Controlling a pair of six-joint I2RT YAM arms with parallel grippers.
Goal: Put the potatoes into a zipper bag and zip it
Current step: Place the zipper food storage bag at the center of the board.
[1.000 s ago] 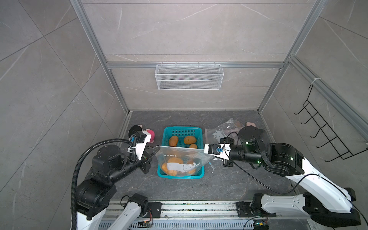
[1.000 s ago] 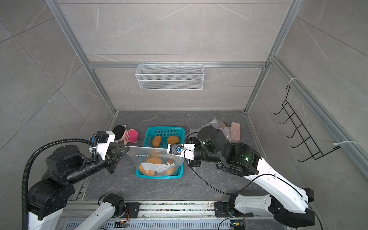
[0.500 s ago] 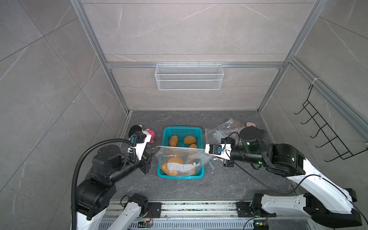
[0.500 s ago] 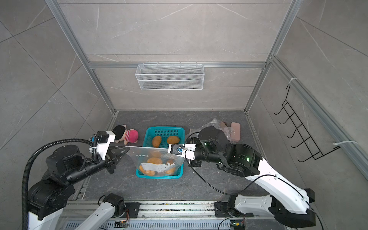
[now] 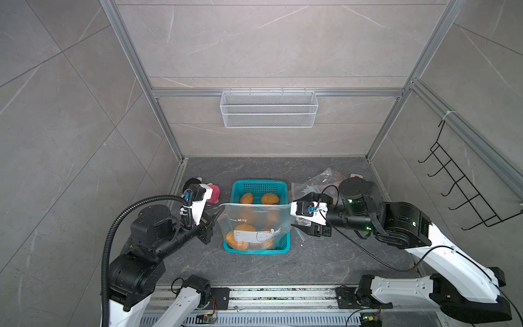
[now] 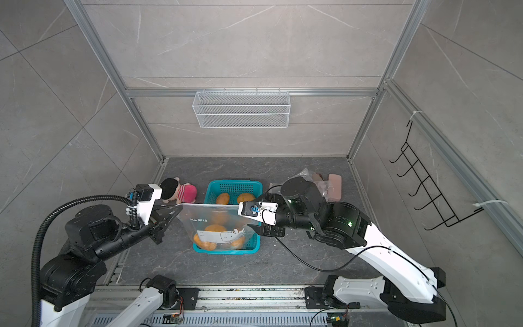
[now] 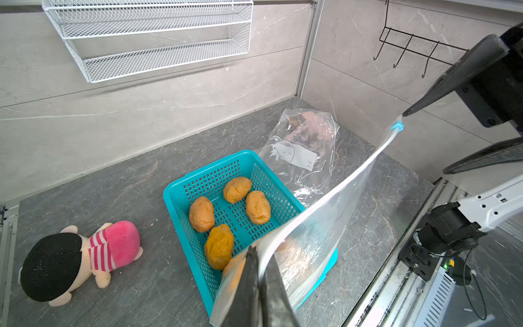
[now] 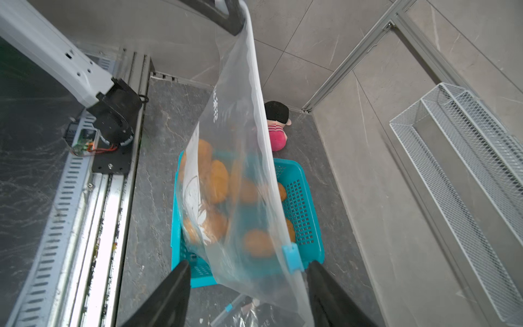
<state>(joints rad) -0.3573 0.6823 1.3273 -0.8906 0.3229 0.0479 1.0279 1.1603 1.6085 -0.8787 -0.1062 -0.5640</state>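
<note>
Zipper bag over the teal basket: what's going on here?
The left gripper is shut on one top corner of the clear plastic zipper bag, holding it up over the teal plastic basket. The right gripper has its jaws open on either side of the bag's other end, by the small blue slider, not clamping it. Several lumpy orange-tan potatoes are in the bag; four more lie loose in the basket.

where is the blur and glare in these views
Right wrist view: the zipper bag near the lens is soft and hazy. Left wrist view: the left hand is blurred, the potatoes sharp. Both top views: even light, no strong glare.
</note>
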